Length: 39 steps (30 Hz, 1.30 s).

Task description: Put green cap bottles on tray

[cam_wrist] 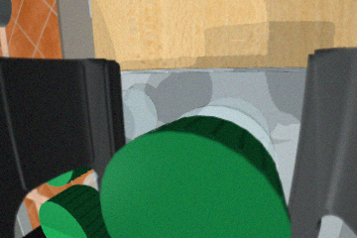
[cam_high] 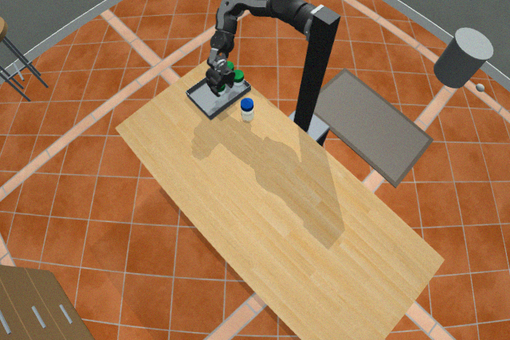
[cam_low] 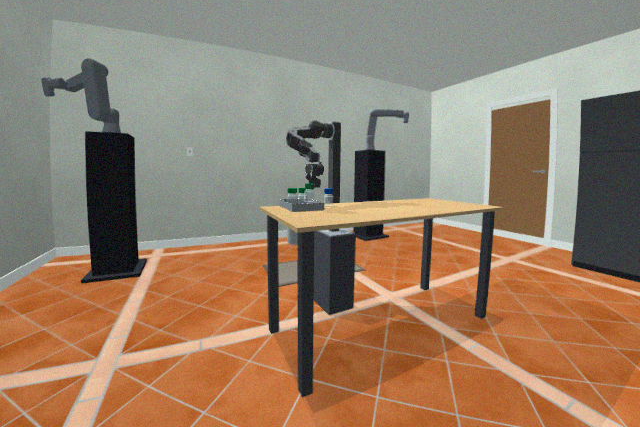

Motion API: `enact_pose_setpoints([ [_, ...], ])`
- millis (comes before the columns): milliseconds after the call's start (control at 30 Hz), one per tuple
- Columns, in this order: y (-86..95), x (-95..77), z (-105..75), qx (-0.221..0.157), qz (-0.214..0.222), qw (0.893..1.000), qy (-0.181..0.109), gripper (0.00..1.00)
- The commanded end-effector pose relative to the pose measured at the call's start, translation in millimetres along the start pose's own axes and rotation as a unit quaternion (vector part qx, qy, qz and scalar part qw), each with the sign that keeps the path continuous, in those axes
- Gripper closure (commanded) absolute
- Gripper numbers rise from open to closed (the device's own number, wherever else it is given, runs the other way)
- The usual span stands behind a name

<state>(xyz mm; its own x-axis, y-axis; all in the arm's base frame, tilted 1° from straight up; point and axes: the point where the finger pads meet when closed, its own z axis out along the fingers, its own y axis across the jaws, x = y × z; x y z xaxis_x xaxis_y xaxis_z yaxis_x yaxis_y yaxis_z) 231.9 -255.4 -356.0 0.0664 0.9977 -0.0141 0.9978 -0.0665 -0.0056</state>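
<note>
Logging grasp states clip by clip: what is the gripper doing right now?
Gripper: closed on a green-capped bottle, over the tray.

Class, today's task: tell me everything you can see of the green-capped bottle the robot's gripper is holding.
The green-capped bottle has a round, ridged, dark-edged green cap over a pale, translucent-looking body, only a sliver of which shows in the wrist view. It sits between the dark fingers of the gripper, which is shut on it, over the grey tray at the wooden table's far corner. Whether its base touches the tray floor cannot be told. Other green-capped bottles stand close by.
</note>
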Motion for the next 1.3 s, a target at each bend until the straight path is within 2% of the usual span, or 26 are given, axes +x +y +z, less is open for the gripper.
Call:
enact_pose_setpoints([
  [0, 2.5, 0.2, -1.4, -0.005, -0.001, 1.0, 0.001, 1.0],
  [333, 2.3, 0.2, 19.2, -0.005, -0.001, 1.0, 0.001, 1.0],
  [900, 3.0, 0.2, 27.1, -0.006, -0.002, 1.0, 0.001, 1.0],
  [1267, 3.2, -0.3, 26.1, -0.005, 0.0, 1.0, 0.001, 1.0],
])
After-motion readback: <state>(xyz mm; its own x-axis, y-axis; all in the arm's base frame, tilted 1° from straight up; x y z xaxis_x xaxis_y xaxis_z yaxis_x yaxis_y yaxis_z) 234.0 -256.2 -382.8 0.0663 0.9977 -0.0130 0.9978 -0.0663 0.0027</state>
